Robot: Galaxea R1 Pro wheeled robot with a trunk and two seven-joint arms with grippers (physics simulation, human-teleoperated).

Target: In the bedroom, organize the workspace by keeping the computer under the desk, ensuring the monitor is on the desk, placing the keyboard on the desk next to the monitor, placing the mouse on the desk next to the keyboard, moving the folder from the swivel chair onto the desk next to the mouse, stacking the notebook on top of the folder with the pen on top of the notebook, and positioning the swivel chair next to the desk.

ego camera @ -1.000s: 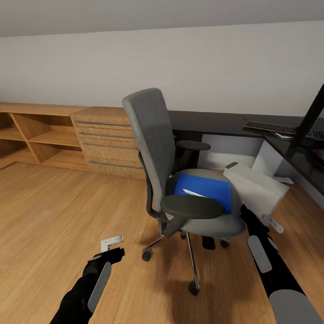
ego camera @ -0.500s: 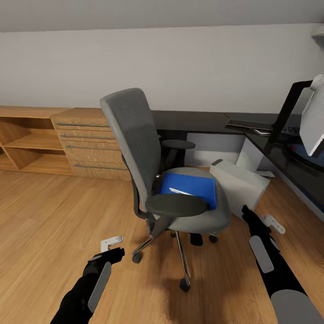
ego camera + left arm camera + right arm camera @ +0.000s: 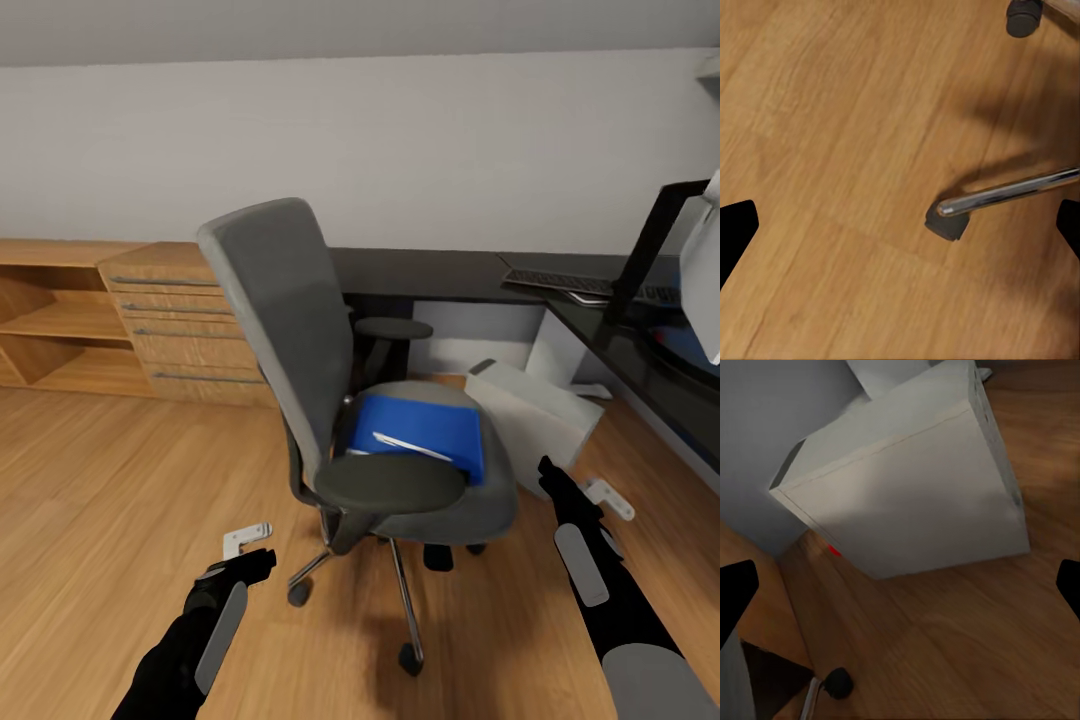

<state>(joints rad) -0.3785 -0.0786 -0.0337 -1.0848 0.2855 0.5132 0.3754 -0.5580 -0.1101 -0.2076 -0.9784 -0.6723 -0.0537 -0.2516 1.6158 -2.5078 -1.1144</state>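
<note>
The grey swivel chair (image 3: 300, 340) stands on the wood floor in front of me, its back on the left and its seat facing right. A blue folder (image 3: 420, 425) lies on its seat with a slim white item on top. To the right of the chair, the white computer tower (image 3: 535, 410) (image 3: 907, 487) sits on the floor beside the black desk (image 3: 440, 272). A keyboard (image 3: 565, 283) and the monitor's black stand (image 3: 650, 250) are on the desk. My left gripper (image 3: 248, 552) (image 3: 900, 232) hangs open over the floor near a chair caster (image 3: 945, 223). My right gripper (image 3: 560, 485) (image 3: 900, 592) is open, facing the tower.
Wooden drawers (image 3: 190, 320) and open shelves (image 3: 50, 330) line the wall at the left. The chair's chrome legs (image 3: 1012, 191) and casters (image 3: 410, 657) spread over the floor between my arms. The desk runs along the far wall and the right side.
The whole view has swung right and closer, so the chair looks nearer and more of the monitor shows. Both arms hold the same place in the picture.
</note>
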